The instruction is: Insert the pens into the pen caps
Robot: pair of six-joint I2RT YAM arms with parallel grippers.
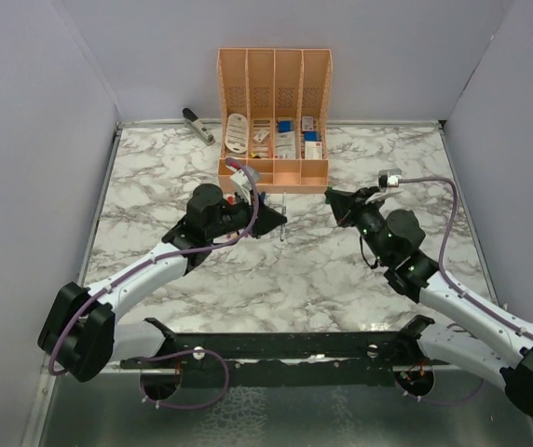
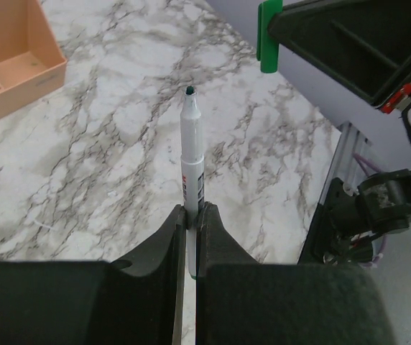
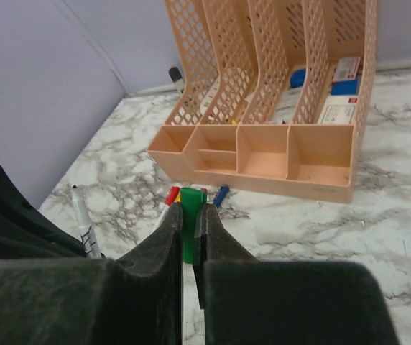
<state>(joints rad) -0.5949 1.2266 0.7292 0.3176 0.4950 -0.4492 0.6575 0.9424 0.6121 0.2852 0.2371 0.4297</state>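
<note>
Over open table (image 1: 294, 279) near the organizer's (image 1: 276, 175) edge, the left gripper (image 2: 190, 214) is clamping a pen (image 2: 191, 144) and the right gripper (image 3: 190, 210) is pinching the green cap (image 3: 189, 198)

soft, even light from above leaves the marble tabletop (image 1: 294, 270) bright, with faint shadows beneath the arms and no strong glare, while the left hand (image 2: 193, 210) and right hand (image 3: 191, 212) loom slightly blurred up close.

Green-tipped pen (image 2: 192, 165) gripped, uncapped; green cap (image 3: 189, 230) — pinched.
</note>
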